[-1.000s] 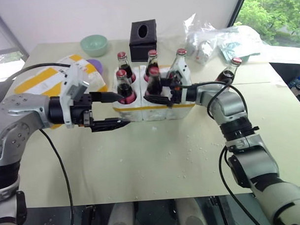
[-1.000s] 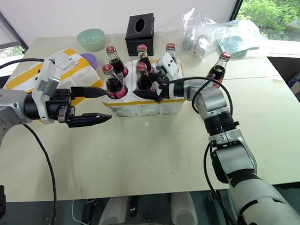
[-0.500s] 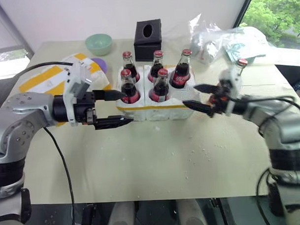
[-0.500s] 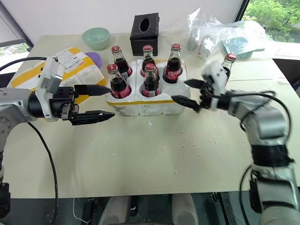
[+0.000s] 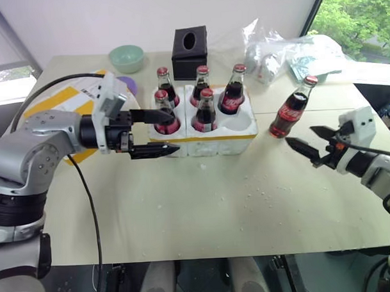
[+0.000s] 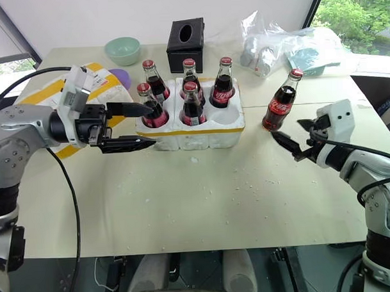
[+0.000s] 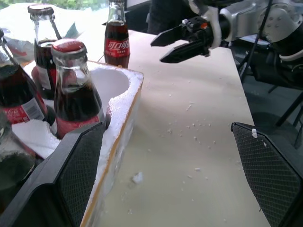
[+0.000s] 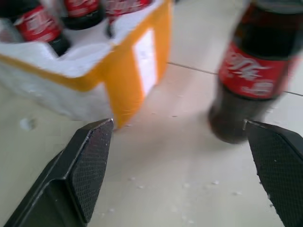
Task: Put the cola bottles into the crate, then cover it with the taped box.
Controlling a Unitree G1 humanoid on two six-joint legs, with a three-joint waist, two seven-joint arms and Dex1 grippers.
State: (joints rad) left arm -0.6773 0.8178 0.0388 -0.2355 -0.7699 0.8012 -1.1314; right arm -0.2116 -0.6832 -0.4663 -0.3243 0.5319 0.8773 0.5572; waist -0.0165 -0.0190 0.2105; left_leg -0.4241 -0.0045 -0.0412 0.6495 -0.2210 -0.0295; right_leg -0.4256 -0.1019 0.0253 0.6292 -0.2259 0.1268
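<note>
Five red-capped glass cola bottles standing in the white styrofoam crate, near-right well empty, sixth bottle upright on the table beside it, yellow-taped styrofoam box far left, left gripper spread wide at the crate's front, right gripper spread, empty, near the lone bottle

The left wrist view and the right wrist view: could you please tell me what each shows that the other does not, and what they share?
The left wrist view alone shows the right gripper, jaws open, above the table, a capped bottle in the crate's front row, and the crate's empty corner well.

The right wrist view alone shows the crate's yellow-taped end from outside.

Both show the crate, bottles seated in it, and the loose cola bottle standing on the table beside it.
</note>
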